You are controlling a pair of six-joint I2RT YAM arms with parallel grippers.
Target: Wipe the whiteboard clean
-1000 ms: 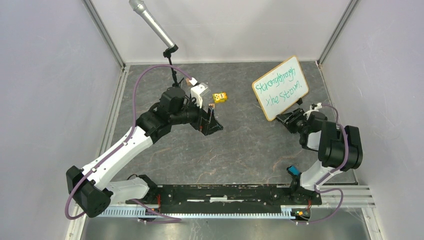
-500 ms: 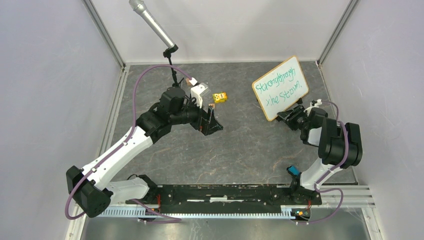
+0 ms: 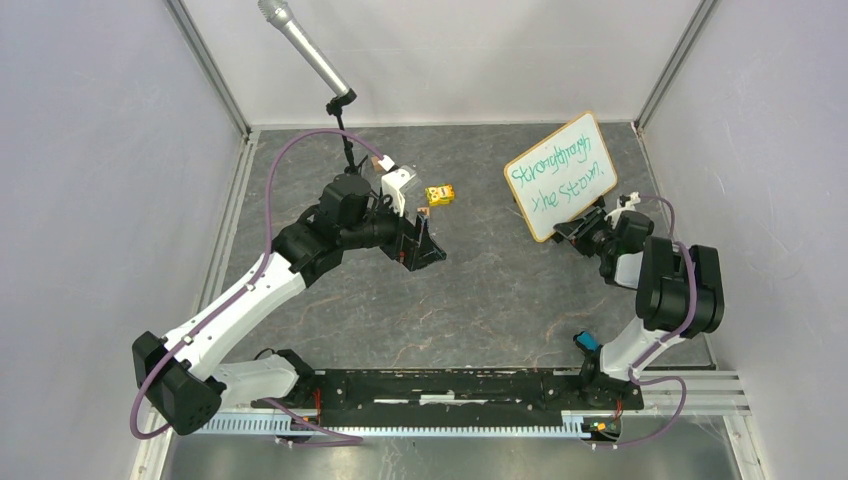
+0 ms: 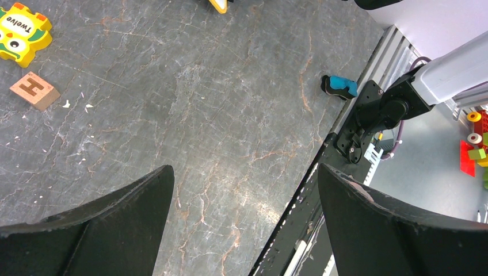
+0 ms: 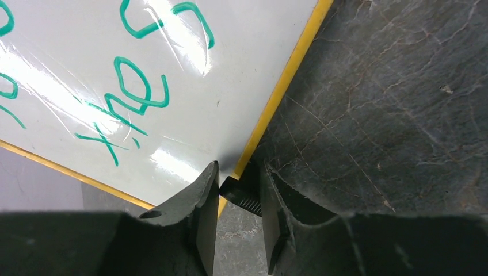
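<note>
The whiteboard (image 3: 560, 175) stands tilted at the back right, with a thin yellowish frame and green handwriting on it. In the right wrist view its lower corner (image 5: 172, 86) fills the top left. My right gripper (image 3: 583, 232) is at the board's near lower corner. Its jaws stand narrow (image 5: 239, 190) around the board's small black foot (image 5: 244, 195), which touches both pads. My left gripper (image 3: 420, 250) hangs wide open and empty over the table's middle (image 4: 244, 172), far from the board.
A yellow puzzle piece (image 3: 440, 194) and a small wooden block (image 4: 34, 90) lie by the left gripper. A blue and black object (image 3: 587, 342) lies near the right arm's base. A microphone on a stand (image 3: 305, 50) rises at the back left. Walls enclose the table.
My right gripper has closed further at the whiteboard's lower corner, its fingers now around the black foot. The left arm has not moved.
</note>
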